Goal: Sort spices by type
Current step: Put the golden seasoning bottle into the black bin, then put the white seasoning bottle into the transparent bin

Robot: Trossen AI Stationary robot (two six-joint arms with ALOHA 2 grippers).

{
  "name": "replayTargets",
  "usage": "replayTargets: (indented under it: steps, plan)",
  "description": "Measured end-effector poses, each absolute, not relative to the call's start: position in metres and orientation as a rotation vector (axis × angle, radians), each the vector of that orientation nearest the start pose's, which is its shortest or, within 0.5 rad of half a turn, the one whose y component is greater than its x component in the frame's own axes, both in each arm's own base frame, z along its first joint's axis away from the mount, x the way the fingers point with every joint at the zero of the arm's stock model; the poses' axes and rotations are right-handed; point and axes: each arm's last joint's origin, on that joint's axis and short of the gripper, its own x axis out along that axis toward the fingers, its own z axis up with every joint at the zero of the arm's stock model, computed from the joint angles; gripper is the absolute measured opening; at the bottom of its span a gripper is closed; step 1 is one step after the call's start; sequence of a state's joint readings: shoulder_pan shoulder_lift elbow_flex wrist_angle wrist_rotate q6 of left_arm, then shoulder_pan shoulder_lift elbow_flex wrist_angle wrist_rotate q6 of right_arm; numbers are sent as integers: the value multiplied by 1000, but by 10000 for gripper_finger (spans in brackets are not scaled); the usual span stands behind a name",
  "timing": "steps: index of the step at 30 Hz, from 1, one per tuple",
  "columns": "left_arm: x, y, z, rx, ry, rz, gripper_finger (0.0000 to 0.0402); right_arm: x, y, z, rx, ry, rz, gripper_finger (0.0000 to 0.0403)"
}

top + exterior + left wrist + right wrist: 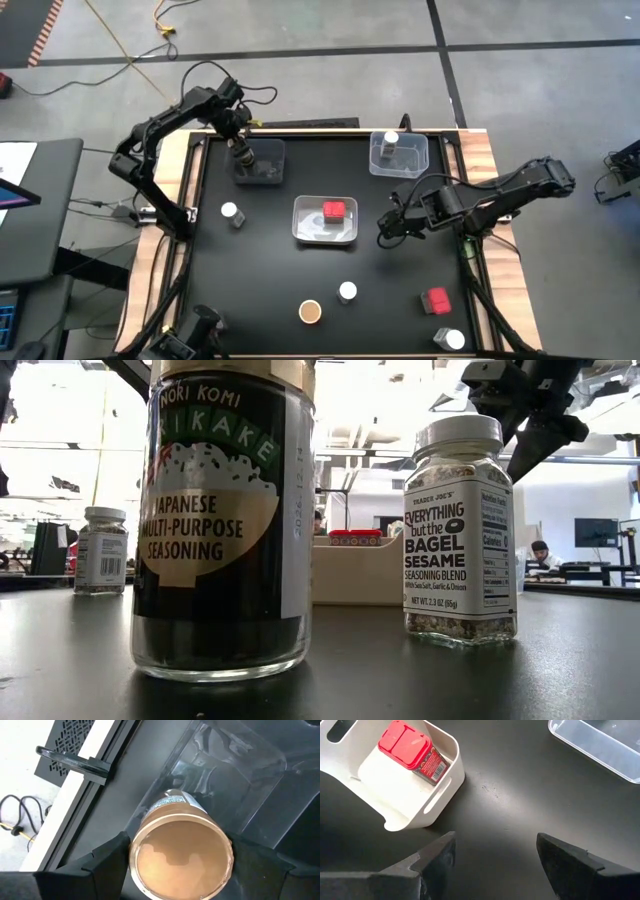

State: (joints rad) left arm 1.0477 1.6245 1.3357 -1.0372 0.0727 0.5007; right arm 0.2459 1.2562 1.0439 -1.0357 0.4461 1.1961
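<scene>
The brown-topped jar point(181, 854) stands upright between the fingers of the left end effector point(243, 154), clamped at its cap, its long axis vertical. It hangs over the dark-tinted clear tray point(262, 163) at the far left of the table point(260, 270); the left wrist view shows the tray's floor directly beneath the jar. Whether the base touches that floor cannot be told. The next move likely turns on this: the jar lies straight below the end effector, so release calls for a plain descent and opening.

The second brown-topped jar point(311, 312) stands upright near the table's front edge, just beside a white-lidded jar point(347, 291). Both are well apart from the left arm, and the right arm looks the nearer one. Another white-lidded jar point(231, 212) stands on the left side, below the tinted tray, closer to the left arm.

The right end effector point(388, 226) hovers just right of the white tray point(300, 222), its fingers spread wide and empty. That tray holds a red container point(334, 211) lying inside. A second red container point(436, 301) sits toward the front right, with a white-lidded jar point(454, 340) near the corner. A fourth white-lidded jar point(390, 143) stands in the clear tray point(418, 160) at far right
</scene>
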Motion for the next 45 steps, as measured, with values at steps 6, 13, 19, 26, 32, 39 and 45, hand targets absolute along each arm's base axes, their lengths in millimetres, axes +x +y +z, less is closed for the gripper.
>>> replayTargets:
  steps: [6,13,19,26,32,39,45]
  plan:
    - [156,267,261,-318,1302,499,307,217,42,273,631,880,-812,301]
    - [156,267,262,-321,1300,505,346,217,42,273,634,876,-809,301]
    - [156,268,265,-329,1299,540,354,218,42,273,640,868,-804,301]
    - [154,265,294,-326,1257,618,354,219,43,273,643,862,-798,301]
    - [154,236,314,-464,1237,604,355,219,43,273,640,864,-797,301]
    - [181,159,338,-413,1034,562,355,219,42,273,641,864,-801,301]
    - [195,81,339,-304,799,495,355,219,42,273,579,887,-764,301]
